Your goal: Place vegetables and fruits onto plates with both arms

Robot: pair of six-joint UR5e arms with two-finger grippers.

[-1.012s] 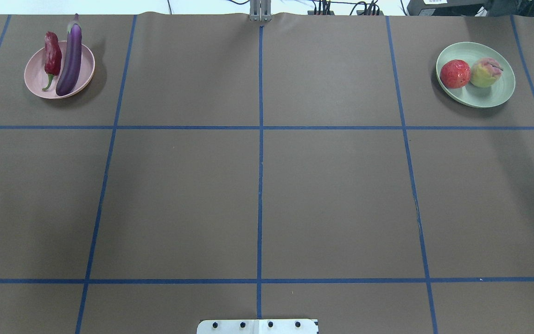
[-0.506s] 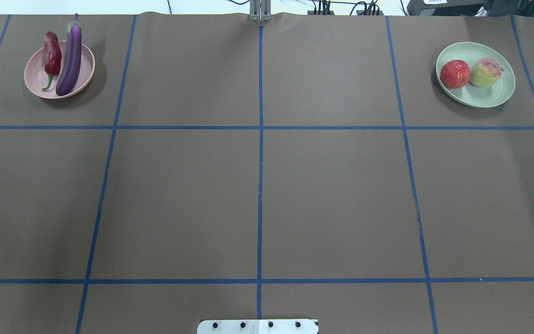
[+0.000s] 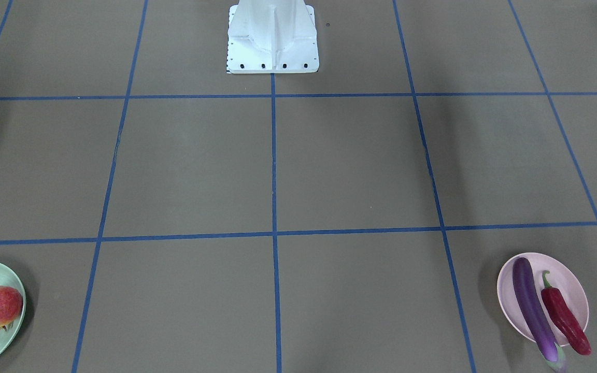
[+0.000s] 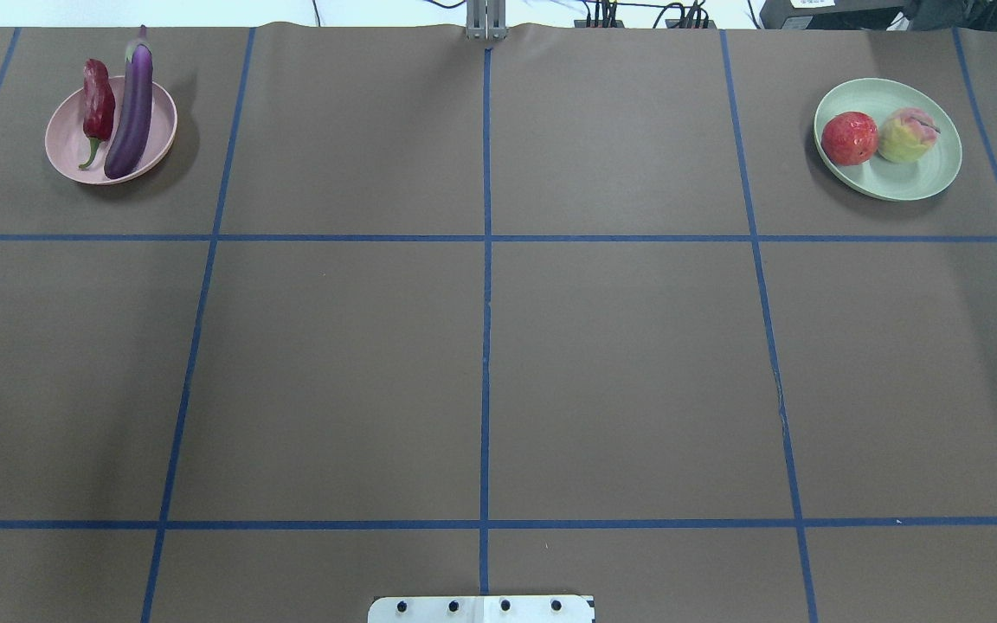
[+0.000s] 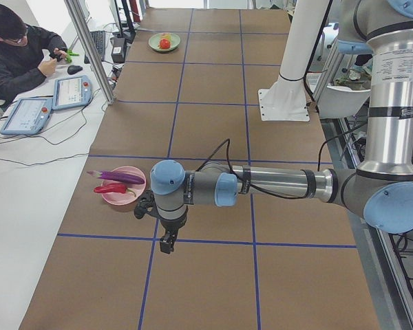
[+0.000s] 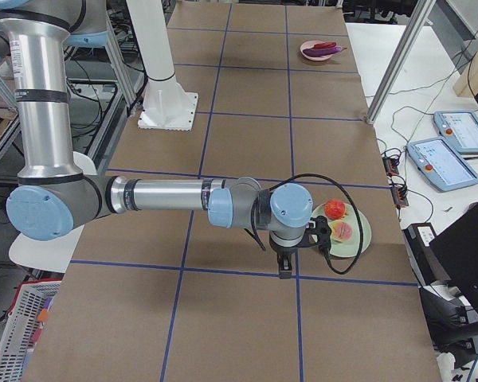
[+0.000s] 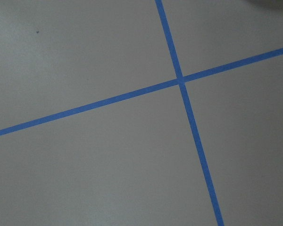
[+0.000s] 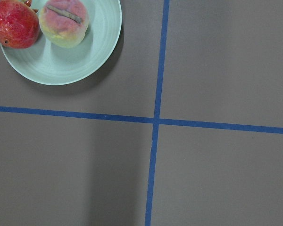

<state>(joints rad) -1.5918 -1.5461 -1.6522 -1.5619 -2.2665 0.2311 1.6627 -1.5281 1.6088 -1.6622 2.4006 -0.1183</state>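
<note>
The pink plate [image 4: 163, 121] sits at the far left corner of the brown table [image 4: 620, 372]. Two things lie on it side by side. One is the long purple eggplant [image 4: 131, 108]. It is longer than the plate, so its cap end sticks out over the far rim. The other is the red chili pepper [image 4: 98, 108], on the left of the eggplant. Its green stem points back toward the robot.

The green plate [image 4: 914, 177] sits at the far right corner, well apart from the pink one. The red pomegranate [image 4: 850, 138] and the peach [image 4: 907, 136] lie on it, right next to each other, with the pomegranate on the left. So both veggies and both fruits are on plates.

Blue tape lines [image 4: 485, 346] cut the table into big squares. The white base block [image 3: 272, 39] stands at the robot's edge of the table, in the middle.

The left arm [image 5: 275, 184] stretches out flat and low over the table. Its wrist bends down near the pink plate but does not touch it. The left jaws point down at the table and hold nothing that I can see. They look small here, so I cannot tell if they are apart or together. The camera on that wrist sees only brown table and a cross of blue tape.

The right arm [image 6: 167, 196] does the same on the other side – stretched out low, with its wrist just beside the green plate. The right jaws point down too, and again I cannot tell if they are apart or together. The camera on that wrist sees the green plate with both fruits in its top left corner.

A person in black [image 5: 14, 51] sits at a white desk beside the table.
</note>
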